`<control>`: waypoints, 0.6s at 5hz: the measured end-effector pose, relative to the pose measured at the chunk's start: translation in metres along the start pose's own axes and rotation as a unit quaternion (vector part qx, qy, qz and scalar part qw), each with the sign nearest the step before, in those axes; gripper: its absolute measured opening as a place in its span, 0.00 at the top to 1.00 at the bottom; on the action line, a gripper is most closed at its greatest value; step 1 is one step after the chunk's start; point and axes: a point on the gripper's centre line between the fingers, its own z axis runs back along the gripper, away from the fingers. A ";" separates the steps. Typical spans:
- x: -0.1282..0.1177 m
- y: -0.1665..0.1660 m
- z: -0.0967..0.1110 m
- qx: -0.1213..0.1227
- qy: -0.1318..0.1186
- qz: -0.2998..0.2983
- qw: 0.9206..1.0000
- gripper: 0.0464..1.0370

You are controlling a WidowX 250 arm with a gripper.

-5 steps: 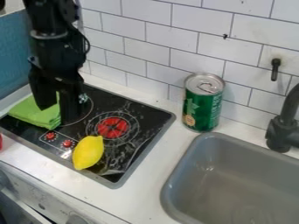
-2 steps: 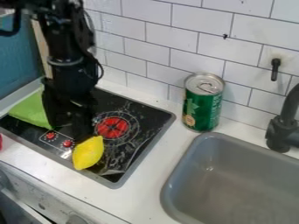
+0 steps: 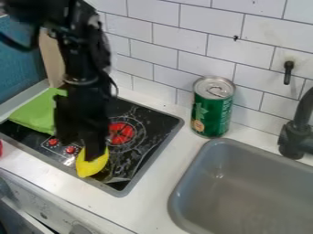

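Note:
The black gripper [image 3: 79,147] hangs low over the front of the stove with its fingers apart. One finger overlaps the upper part of a yellow lemon [image 3: 92,168]; whether they touch I cannot tell. The lemon lies near the stove's front edge, right of the red knob marks. To the left, a folded green cloth [image 3: 35,112] rests on the black stovetop [image 3: 145,145], partly behind the arm. A red burner mark is just right of the gripper.
A green can [image 3: 212,109] stands upright on the counter by the tiled wall. The grey sink [image 3: 207,183] and black faucet [image 3: 298,132] are at the right. Part of a red object [image 3: 1,148] shows at the left edge.
The gripper has moved from over the green cloth rightward and toward the front, down to the lemon. The cloth, lemon and can have stayed put.

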 end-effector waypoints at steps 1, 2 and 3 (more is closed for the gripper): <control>0.003 -0.007 -0.009 0.010 0.016 0.001 1.000 0.04; 0.005 -0.011 -0.009 0.012 0.015 0.005 1.000 0.04; 0.004 -0.010 -0.015 0.016 0.025 0.017 0.999 0.07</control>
